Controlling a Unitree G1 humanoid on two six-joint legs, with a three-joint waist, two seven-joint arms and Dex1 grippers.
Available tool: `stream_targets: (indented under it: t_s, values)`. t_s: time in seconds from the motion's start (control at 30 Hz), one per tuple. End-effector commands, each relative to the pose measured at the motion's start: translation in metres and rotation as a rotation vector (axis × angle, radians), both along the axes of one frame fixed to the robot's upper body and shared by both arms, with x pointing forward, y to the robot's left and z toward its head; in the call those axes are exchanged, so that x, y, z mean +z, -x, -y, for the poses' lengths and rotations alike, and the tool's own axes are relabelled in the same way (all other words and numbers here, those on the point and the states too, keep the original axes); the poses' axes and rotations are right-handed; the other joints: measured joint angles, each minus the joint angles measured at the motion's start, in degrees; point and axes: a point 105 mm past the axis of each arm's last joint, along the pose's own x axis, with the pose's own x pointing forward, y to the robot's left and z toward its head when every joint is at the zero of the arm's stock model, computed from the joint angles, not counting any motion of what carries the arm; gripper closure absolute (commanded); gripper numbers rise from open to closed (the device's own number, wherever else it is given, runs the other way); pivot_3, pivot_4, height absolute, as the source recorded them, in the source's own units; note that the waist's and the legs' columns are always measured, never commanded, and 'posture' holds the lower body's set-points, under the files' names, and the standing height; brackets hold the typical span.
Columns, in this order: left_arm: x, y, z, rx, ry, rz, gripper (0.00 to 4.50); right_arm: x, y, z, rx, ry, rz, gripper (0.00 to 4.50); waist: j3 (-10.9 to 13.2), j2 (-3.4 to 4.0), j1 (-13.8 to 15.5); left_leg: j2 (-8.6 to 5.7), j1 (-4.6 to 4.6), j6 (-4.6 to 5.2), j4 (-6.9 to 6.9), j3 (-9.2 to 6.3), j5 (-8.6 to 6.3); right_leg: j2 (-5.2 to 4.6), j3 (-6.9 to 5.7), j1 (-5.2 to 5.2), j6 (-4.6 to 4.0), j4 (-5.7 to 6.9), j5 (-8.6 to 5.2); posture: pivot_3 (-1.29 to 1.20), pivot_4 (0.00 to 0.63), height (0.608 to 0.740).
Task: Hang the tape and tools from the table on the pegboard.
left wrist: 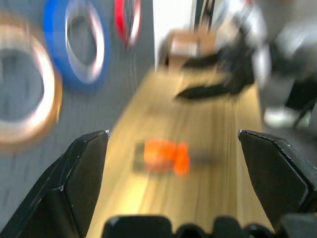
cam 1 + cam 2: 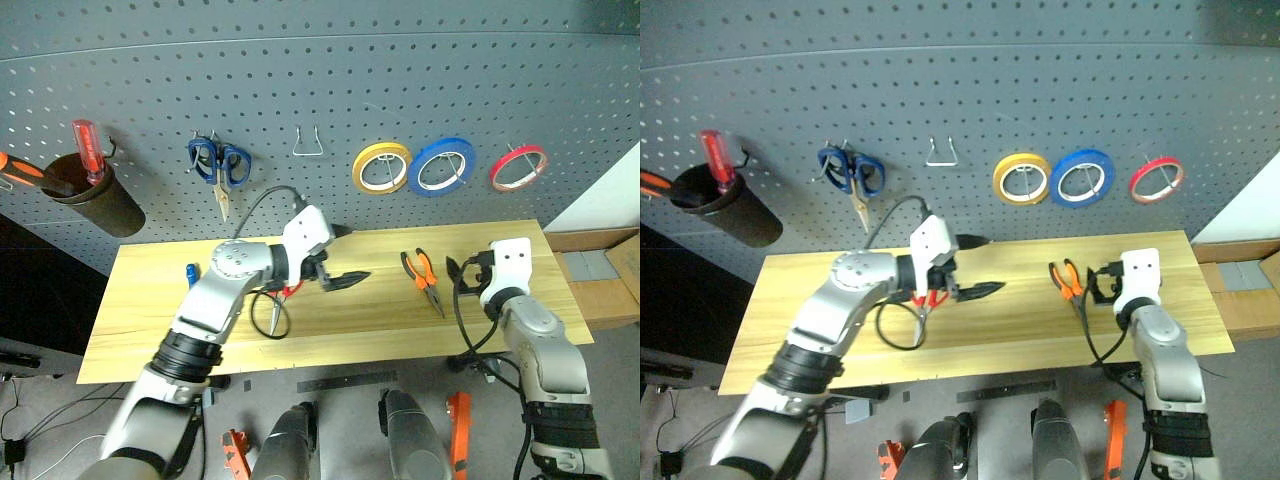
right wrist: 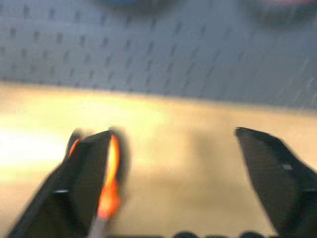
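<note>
bare wood lies between the spread left gripper [image 2: 345, 279] and spread right gripper [image 2: 462, 272], pliers [image 2: 424, 278] between them.

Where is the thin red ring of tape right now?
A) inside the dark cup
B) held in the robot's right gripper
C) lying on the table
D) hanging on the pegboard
D: the red tape hangs on the pegboard, to the right of the blue roll.

3 tape rolls [image 2: 437, 167], 2 scissors [image 2: 221, 168], 1 pliers [image 2: 424, 276], 3 screwdrivers [image 2: 88, 150]
</note>
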Motion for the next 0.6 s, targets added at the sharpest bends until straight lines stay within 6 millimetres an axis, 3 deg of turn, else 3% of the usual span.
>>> stream_targets:
  t_s: [0.03, 0.23, 0.4, 0.6]
  values:
    - [-0.011, 0.003, -0.023, -0.02, -0.13, 0.009, 0.0, 0.0, 0.003, -0.025, 0.039, -0.034, -0.084, 0.04, 0.0, 0.0, 0.05, 0.02, 0.01, 0.0, -0.01, -0.01, 0.0, 0.01, -0.02, 0.01, -0.05, -0.01, 0.03, -0.18, 0.301, 0.74]
    - [-0.018, -0.001, -0.045, 0.019, -0.185, -0.012, 0.0, -0.016, -0.017, -0.04, 0.048, -0.021, -0.232, 0.04, 0.03, 0.0, 0.44, -0.03, -0.01, 0.01, 0.0, -0.06, 0.0, -0.02, -0.11, 0.04, -0.07, -0.08, 0.05, -0.17, 0.307, 0.74]
    - [-0.018, -0.001, -0.047, 0.029, -0.184, -0.01, 0.0, -0.029, -0.038, -0.039, 0.046, 0.033, -0.285, 0.04, 0.03, 0.0, 0.31, 0.0, -0.08, 0.0, -0.05, -0.07, -0.01, -0.03, -0.2, -0.04, -0.07, -0.15, 0.05, -0.15, 0.304, 0.74]
    - [-0.018, 0.0, -0.046, 0.038, -0.175, -0.013, 0.0, -0.044, -0.047, -0.037, 0.031, 0.019, -0.336, 0.04, 0.03, 0.0, 0.26, 0.01, -0.16, 0.0, -0.05, -0.02, -0.01, -0.06, -0.2, -0.16, -0.07, -0.15, 0.05, -0.14, 0.303, 0.74]
